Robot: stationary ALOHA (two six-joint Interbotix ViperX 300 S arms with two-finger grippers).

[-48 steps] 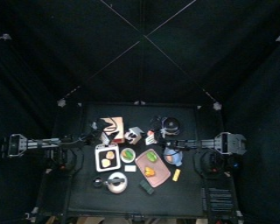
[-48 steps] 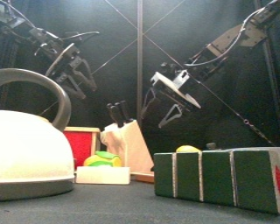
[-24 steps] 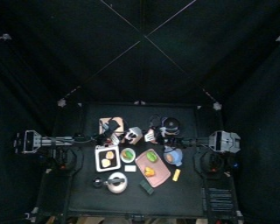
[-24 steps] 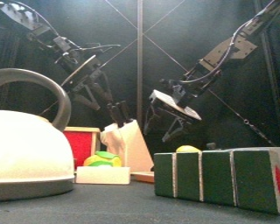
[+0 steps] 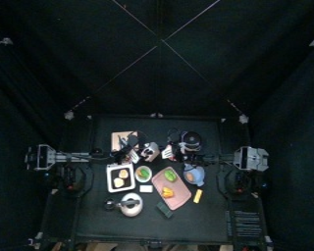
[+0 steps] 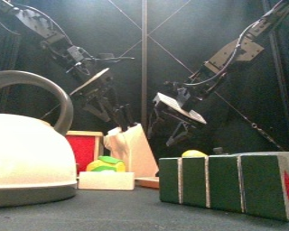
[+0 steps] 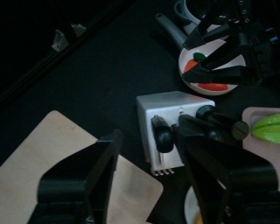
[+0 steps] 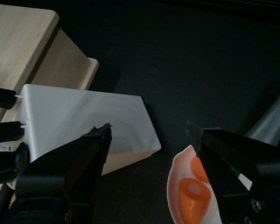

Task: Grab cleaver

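A white knife block (image 7: 168,112) with black knife handles (image 7: 163,135) sticking out of its top stands mid-table; it also shows in the front view (image 6: 135,149) and the top view (image 5: 149,153). I cannot tell which handle is the cleaver's. My left gripper (image 7: 152,140) is open and hangs just above the handles, one jaw on each side of just one of them; in the front view (image 6: 112,112) its tips reach down to the block's top. My right gripper (image 8: 154,153) is open and empty, hovering beside the block (image 8: 84,118); in the front view (image 6: 177,126) it hangs behind and right of the block.
A white kettle (image 6: 26,158) stands near at the front left. Green blocks (image 6: 226,183) stand at the front right. A red box (image 6: 82,144) and a green fruit (image 6: 105,164) on a white dish sit by the block. A wooden board (image 7: 49,166) lies beside it.
My left gripper has come down and to the right, from high at the left to the knife block's handles. My right gripper dropped a little, then stayed still.
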